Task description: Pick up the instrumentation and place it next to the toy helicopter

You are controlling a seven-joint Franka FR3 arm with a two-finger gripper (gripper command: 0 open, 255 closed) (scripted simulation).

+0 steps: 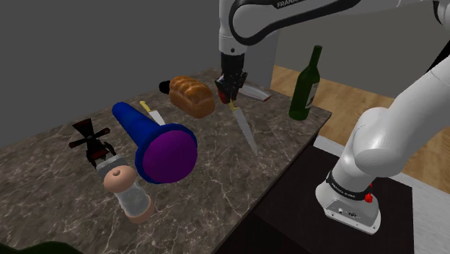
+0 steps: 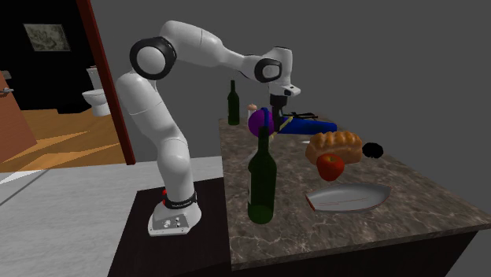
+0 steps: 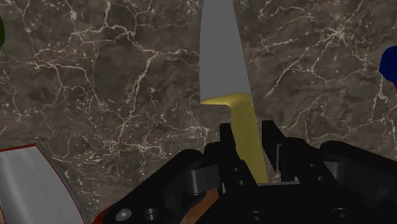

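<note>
You had the knife (image 3: pixel 222 70) pinched by its yellow handle between the fingers of the claw (image 3: pixel 249 137), with the grey blade pointing away from the palm toward the marble counter (image 3: pixel 114 83). In the shoulder view it hung slanted below the claw, just beside the loaf (image 1: pixel 192 95). Whether its tip touched the counter, you could not tell from there. The helicopter (image 1: pixel 90 141) sat well apart, past the blue-and-purple horn (image 1: pixel 155 141), toward that view's left.

Dark veined stone counter (image 1: pixel 216 180), grey walls (image 1: pixel 72 50) (wood floor (image 1: pixel 360 92) beyond)
</note>
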